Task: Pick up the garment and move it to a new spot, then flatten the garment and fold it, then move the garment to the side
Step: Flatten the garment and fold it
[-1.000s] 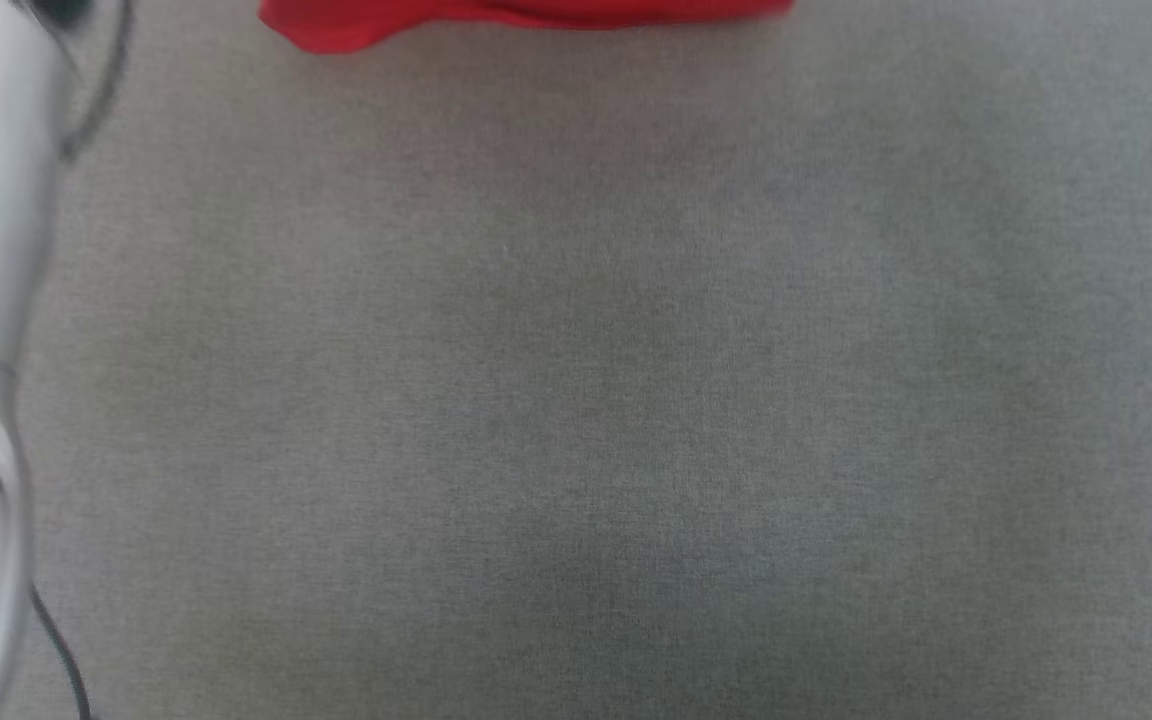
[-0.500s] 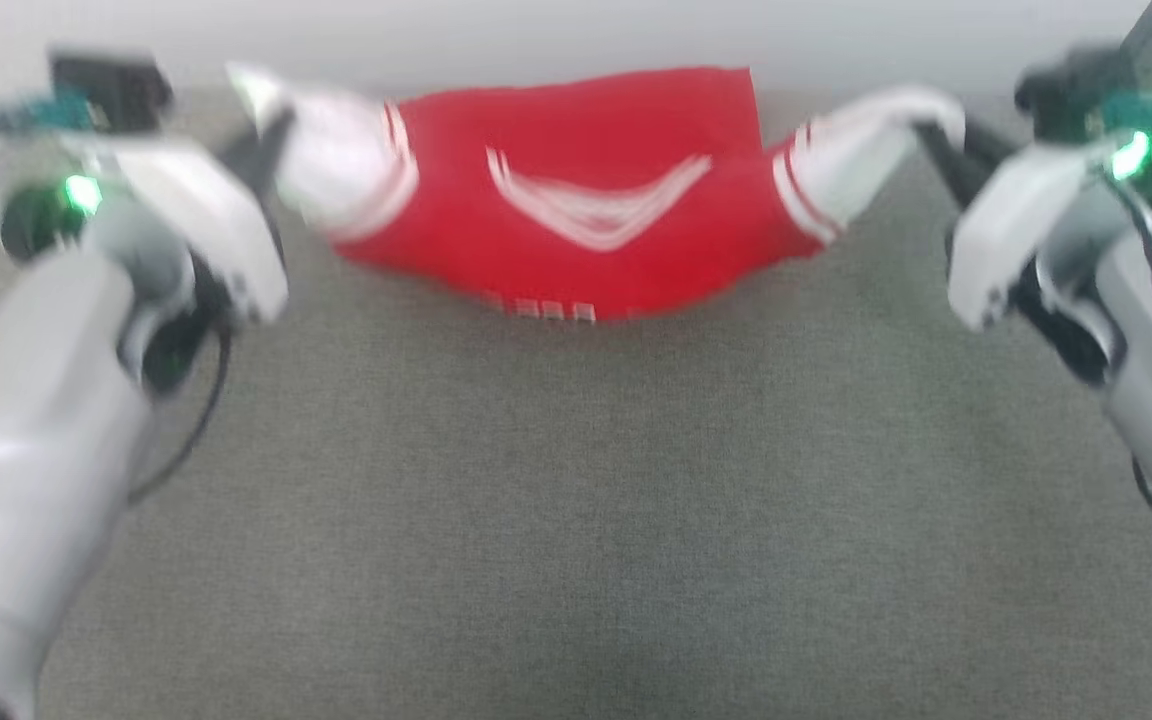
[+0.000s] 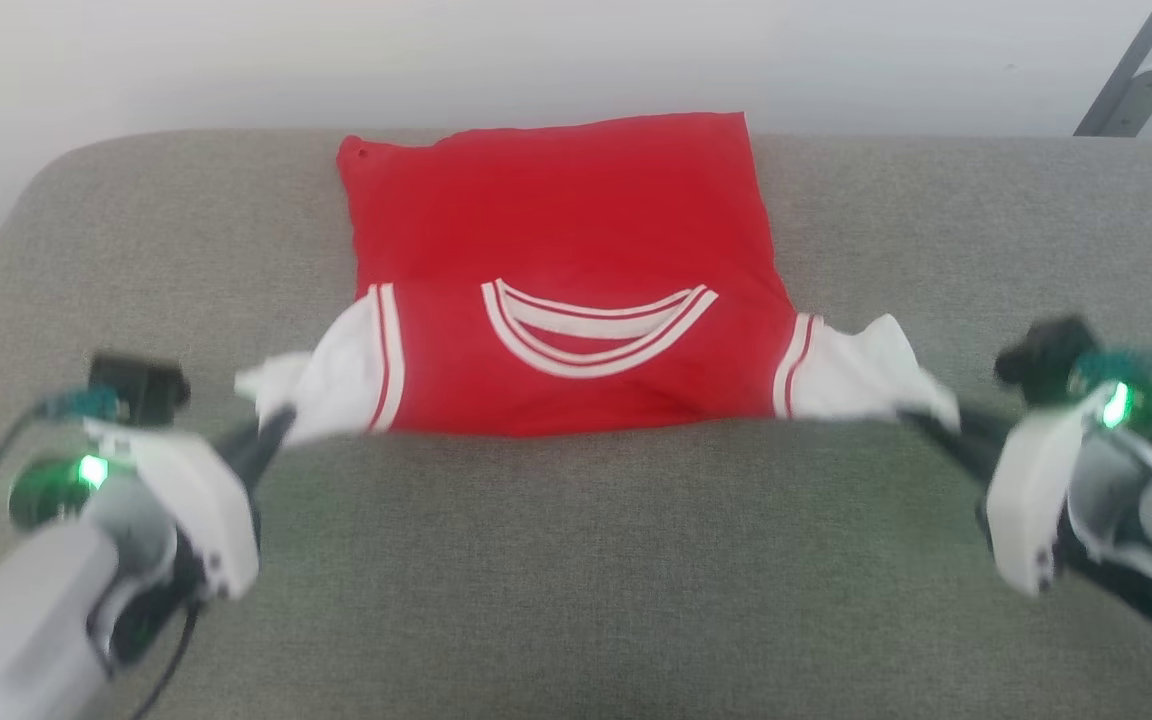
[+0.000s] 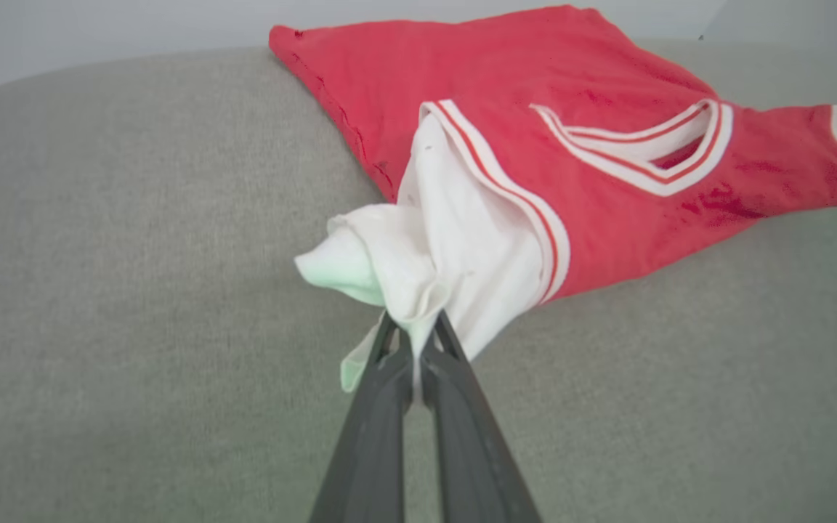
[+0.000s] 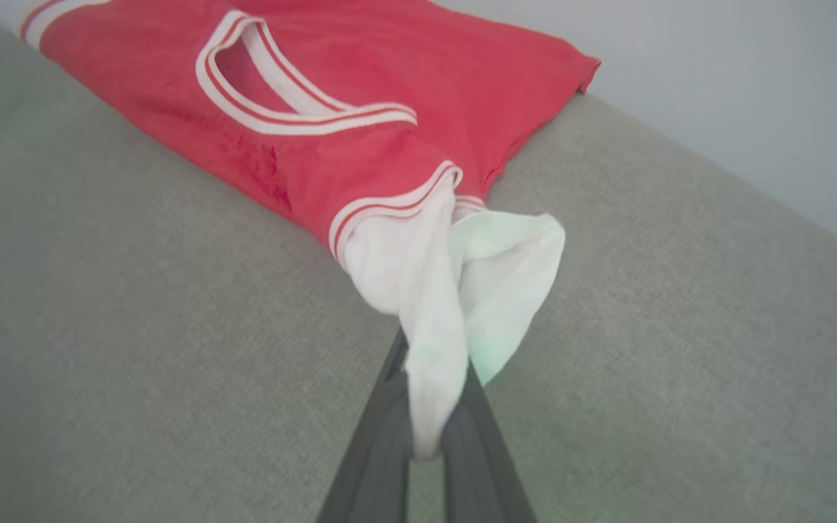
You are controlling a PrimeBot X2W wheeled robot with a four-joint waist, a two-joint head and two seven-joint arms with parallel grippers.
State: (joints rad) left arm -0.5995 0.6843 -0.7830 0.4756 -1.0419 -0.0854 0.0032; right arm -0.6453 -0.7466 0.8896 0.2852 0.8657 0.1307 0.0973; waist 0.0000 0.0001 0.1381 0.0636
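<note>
Grey fabric cushion [image 3: 586, 580], plain white wall [image 3: 536, 50] behind it, pretty bare setup. The garment [image 3: 556, 250] lies on the cushion just ahead of both sets of fingers, strung between them. The left gripper [image 3: 274, 425] is pinched tight on the tip of one white sleeve [image 3: 336, 385], and the right gripper [image 3: 926, 420] is clamped on the other sleeve [image 3: 851, 375].

My guess why: holding both sleeve ends lets it pull the shirt taut sideways and lay the body flat, so this reads as the flattening bit. The sleeve-to-sleeve line runs from one fingertip pair to the other. The body's long axis runs away from the fingers, neckline [image 3: 596, 335] nearest them, far end out by the wall. No print showing on this face.
</note>
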